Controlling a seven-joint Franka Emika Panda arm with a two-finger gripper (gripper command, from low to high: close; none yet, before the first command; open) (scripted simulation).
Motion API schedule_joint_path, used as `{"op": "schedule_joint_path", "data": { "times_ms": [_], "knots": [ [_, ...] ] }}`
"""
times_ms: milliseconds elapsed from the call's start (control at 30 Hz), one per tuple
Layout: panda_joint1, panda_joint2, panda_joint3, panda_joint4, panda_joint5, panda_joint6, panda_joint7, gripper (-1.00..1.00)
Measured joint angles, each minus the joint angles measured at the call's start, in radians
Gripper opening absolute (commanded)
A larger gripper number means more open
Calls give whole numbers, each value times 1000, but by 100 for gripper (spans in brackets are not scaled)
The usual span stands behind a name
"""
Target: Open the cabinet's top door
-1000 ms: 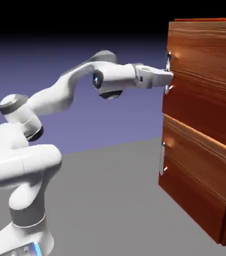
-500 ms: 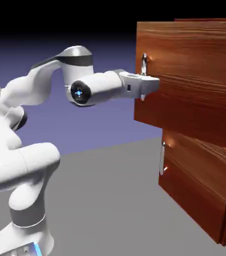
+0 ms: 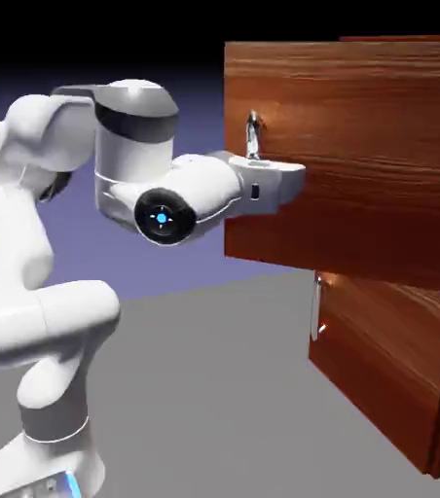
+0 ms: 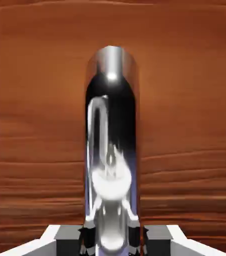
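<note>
From my station I see the claw (image 4: 112,239) clamped on the silver handle (image 4: 112,150), its two small grey fingertips (image 4: 87,239) pressed against either side of the bar at the bottom of the hand view. In the exterior view the claw (image 3: 275,180) sits against the top door (image 3: 360,165) just below the handle's visible upper end (image 3: 253,131). That door stands pulled out from the cabinet (image 3: 409,370), its handle edge well forward of the lower panel (image 3: 385,360). The lower panel sits flush, its own handle (image 3: 315,307) untouched. The cabinet stands on the grey floor (image 3: 214,389).
</note>
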Motion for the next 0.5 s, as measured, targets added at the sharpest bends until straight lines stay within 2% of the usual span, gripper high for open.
{"op": "schedule_joint_path", "data": {
  "times_ms": [500],
  "knots": [
    [-94, -544, -51, 389, -436, -280, -286, -100]
  ]
}}
